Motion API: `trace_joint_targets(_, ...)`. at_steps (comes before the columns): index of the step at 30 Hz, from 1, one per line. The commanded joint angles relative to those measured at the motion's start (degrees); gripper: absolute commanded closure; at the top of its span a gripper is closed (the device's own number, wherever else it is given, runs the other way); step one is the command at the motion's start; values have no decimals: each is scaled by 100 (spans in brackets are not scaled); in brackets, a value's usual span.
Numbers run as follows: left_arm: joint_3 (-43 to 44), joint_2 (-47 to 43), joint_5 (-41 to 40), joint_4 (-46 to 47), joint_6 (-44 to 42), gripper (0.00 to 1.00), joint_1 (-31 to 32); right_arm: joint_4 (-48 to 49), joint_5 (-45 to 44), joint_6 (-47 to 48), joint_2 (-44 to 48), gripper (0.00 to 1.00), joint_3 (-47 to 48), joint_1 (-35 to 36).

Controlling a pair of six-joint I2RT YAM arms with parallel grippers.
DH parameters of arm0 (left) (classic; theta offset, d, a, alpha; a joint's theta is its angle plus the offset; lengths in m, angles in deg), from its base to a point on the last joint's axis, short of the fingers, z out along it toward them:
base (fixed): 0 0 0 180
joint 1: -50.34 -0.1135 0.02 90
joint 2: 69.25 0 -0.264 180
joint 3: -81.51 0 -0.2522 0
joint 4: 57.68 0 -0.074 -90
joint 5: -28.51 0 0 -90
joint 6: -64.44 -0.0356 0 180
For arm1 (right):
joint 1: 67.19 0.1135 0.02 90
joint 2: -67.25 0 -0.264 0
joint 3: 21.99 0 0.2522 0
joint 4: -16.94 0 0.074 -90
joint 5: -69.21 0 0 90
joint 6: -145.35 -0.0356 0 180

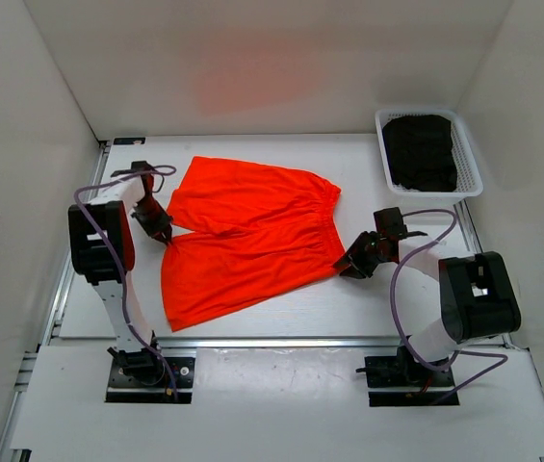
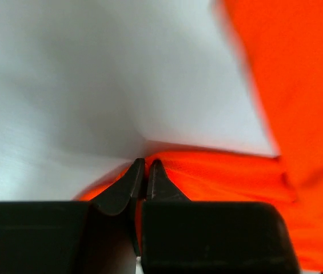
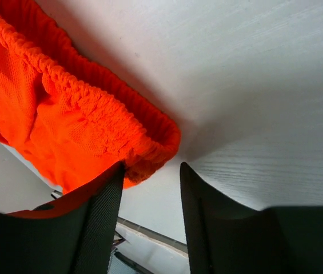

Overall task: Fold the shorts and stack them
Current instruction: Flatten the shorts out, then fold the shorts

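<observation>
The shorts [image 1: 247, 236] are bright orange-red, made of a soft mesh-textured fabric, and lie spread flat near the middle of the white table [image 1: 349, 308]. The gathered elastic waistband [image 1: 337, 226] faces the right arm and the two leg openings face the left arm. A white perforated basket [image 1: 469, 159] stands at the far right corner of the table, well apart from the shorts, and contains a crumpled black garment [image 1: 421, 152]. The left gripper [image 1: 166, 236] is positioned at the notch between the two legs, on the left edge of the shorts. In the left wrist view its fingertips [image 2: 146, 168] are pressed together, and orange fabric rises to them on both sides and shows in the slit between the fingers, so it pinches the fabric edge. The right gripper [image 1: 349, 265] sits at the near corner of the waistband. In the right wrist view its jaws stand partly apart with bare table visible between them. The waistband corner [image 3: 150, 142] touches the tip of one finger [image 3: 101, 217], while the other finger [image 3: 207, 217] stands clear of the fabric; nothing is clamped.
</observation>
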Motion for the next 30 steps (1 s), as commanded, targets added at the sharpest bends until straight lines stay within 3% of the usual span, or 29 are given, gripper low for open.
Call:
trace_joint_targets(1, 1153, 281, -421, -152, 18, 90, -133, 326, -48, -273, -182, 61, 31, 114)
trace_joint_targets(4, 1902, 721, -597, -539, 18, 90, -133, 397, -170, -379, -384, 94, 31, 229)
trace_joint_targets(5, 2045, 809, -598, -609, 18, 90, -133, 397, -223, -380, -385, 100, 100, 229)
trace_joint_targets(7, 2204, 959, -564, -689, -113, 90, -133, 345, -224, -432, -464, 100, 162, 229)
trace_joint_targets(8, 2291, 1055, -510, -689, -183, 78, -185, 345, -224, -432, -464, 100, 163, 281)
trace_joint_targets(10, 2292, 1056, -510, -786, -254, 64, -186, 231, -285, -485, -412, 100, 163, 282)
trace_joint_targets(11, 2292, 1004, -510, -786, -306, 45, -247, 178, -390, -485, -412, 100, 163, 282)
trace_joint_targets(12, 2292, 942, -510, -847, -307, 31, -308, 178, -391, -485, -333, 98, 163, 334)
trace_joint_targets(13, 2292, 863, -362, -847, -377, 28, -309, 178, -452, -485, -245, 87, 76, 335)
trace_joint_targets(14, 2292, 654, -134, -934, -464, 16, -361, 239, -391, -485, -245, 80, 75, 335)
trace_joint_targets(15, 2005, 478, 59, -996, -683, 12, -362, 239, -391, -485, -149, 71, 14, 335)
trace_joint_targets(16, 1776, 241, 131, -997, -685, 2, -362, 178, -391, -433, -26, 50, 13, 335)
trace_joint_targets(20, -197, -1785, 61, -839, -448, 4, -362, -50, -681, -231, 422, 19, -40, 335)
trace_joint_targets(25, -1985, -3170, 61, -839, 384, 9, -37, -332, -742, 59, 651, 16, 22, 335)
trace_joint_targets(30, -2866, -3567, 527, -496, 861, 9, 16, -253, -602, 113, 810, 18, -31, 282)
